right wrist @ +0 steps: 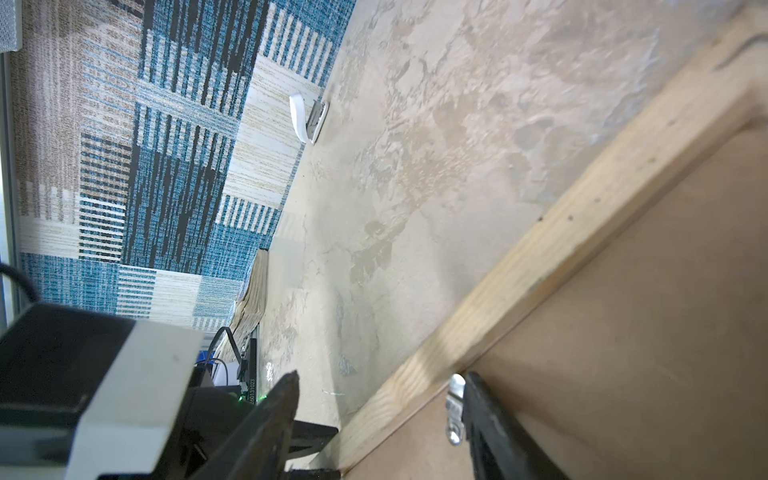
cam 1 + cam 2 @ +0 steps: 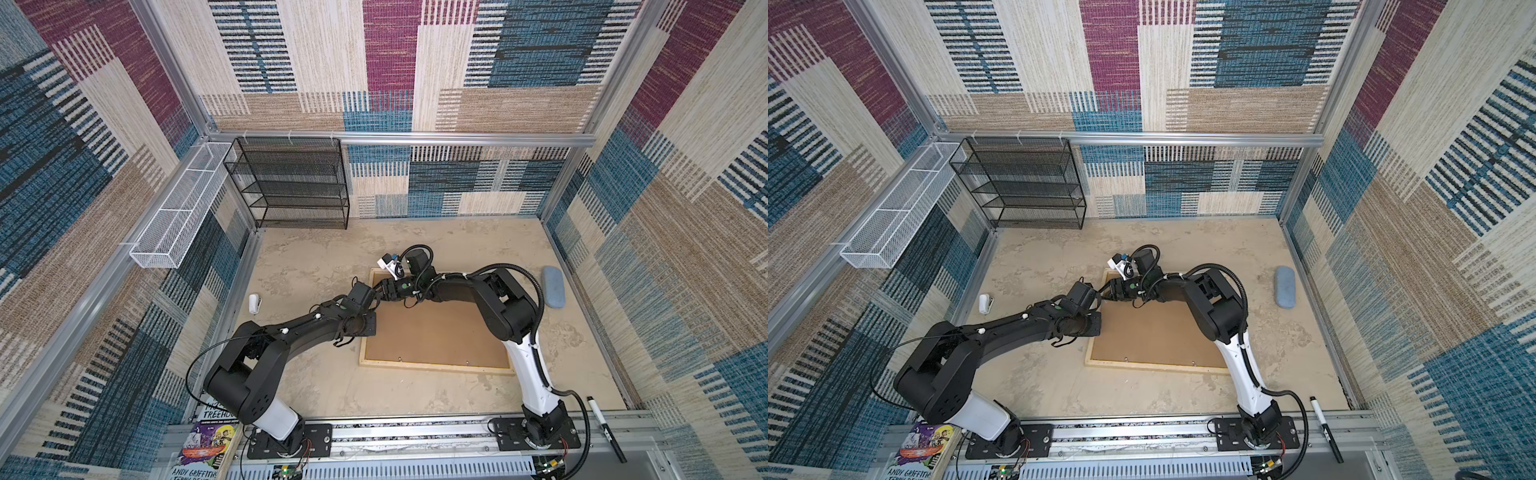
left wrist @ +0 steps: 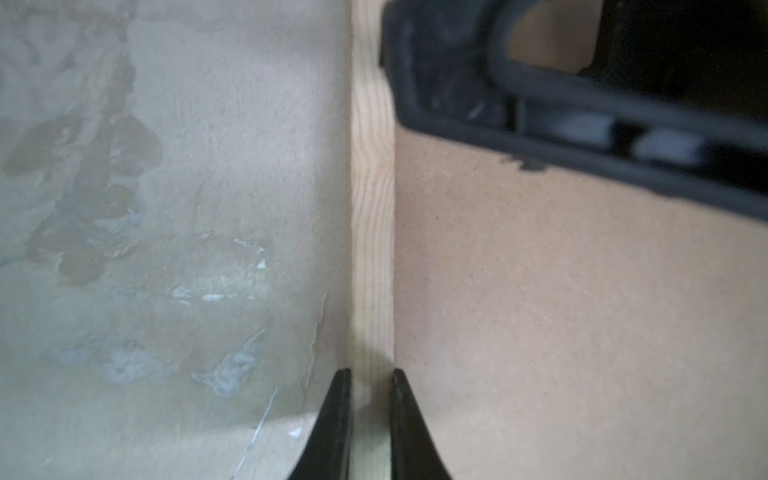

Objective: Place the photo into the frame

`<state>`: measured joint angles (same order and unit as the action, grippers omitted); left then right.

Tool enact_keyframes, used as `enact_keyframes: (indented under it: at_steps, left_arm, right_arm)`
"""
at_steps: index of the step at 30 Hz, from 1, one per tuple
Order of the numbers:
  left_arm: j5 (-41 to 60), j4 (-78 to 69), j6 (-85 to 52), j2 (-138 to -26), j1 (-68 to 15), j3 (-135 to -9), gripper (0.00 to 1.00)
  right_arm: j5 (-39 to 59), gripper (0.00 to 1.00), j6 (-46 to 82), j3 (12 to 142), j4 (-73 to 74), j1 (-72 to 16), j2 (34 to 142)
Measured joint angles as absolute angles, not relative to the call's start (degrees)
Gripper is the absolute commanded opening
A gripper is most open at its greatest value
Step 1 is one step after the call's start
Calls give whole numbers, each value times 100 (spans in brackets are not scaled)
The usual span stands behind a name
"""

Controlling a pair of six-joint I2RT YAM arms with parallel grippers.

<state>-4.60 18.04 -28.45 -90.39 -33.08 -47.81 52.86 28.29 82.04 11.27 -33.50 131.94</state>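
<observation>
The frame (image 2: 436,368) (image 2: 1158,368) lies flat in the middle of the table, back up, its pale wood rails around a brown backing sheet (image 2: 440,332) (image 2: 1158,332). The photo is hidden. My left gripper (image 2: 371,309) (image 3: 371,374) is shut on the frame's left rail (image 3: 372,208), one finger on each side of it. My right gripper (image 2: 382,289) (image 1: 380,386) stands open over the same rail (image 1: 540,257) near the far left corner. One of its fingers hangs over the table; the other rests on the backing beside a small metal tab (image 1: 455,409).
A black wire-mesh rack (image 2: 291,183) stands at the back left, with a white wire basket (image 2: 178,208) on the left wall. A blue-grey case (image 2: 554,286) lies right of the frame and a small white object (image 2: 254,303) left of it. A marker (image 2: 606,428) and a book (image 2: 203,440) lie at the front.
</observation>
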Motion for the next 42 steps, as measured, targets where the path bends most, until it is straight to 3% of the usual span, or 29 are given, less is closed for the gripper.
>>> enact_keyframes:
  at_steps: [23, 42]
  left_arm:
    - [-436, 1920, -2827, -9142, -3267, -4858, 0]
    - [-440, 1922, -2805, -9159, -3251, -4860, 0]
  right_arm:
    - [5177, 64, 2163, 7933, 1402, -3422, 13124]
    - [4619, 63, 2073, 8449, 346, -3546, 13117]
